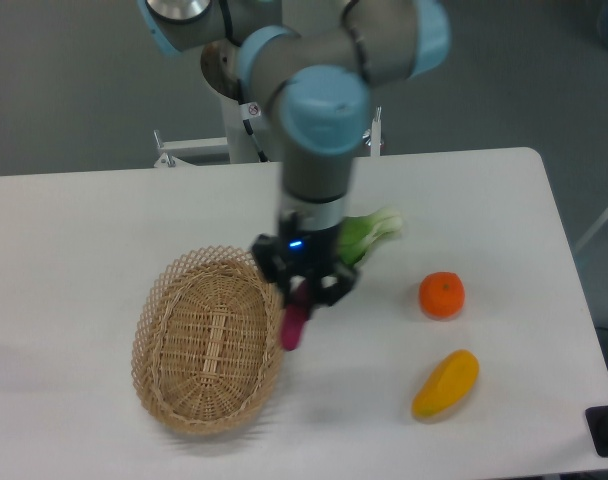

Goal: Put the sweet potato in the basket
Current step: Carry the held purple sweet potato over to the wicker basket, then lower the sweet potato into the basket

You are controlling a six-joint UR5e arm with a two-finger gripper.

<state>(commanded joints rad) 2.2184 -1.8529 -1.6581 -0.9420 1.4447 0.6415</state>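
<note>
Pincer pinching the sweet potato by its upper end, the tuber hanging just at the right rim of the basket. Good practice: carry it further left, over the woven base, and lower before releasing, so it clears the lattice rim
</note>
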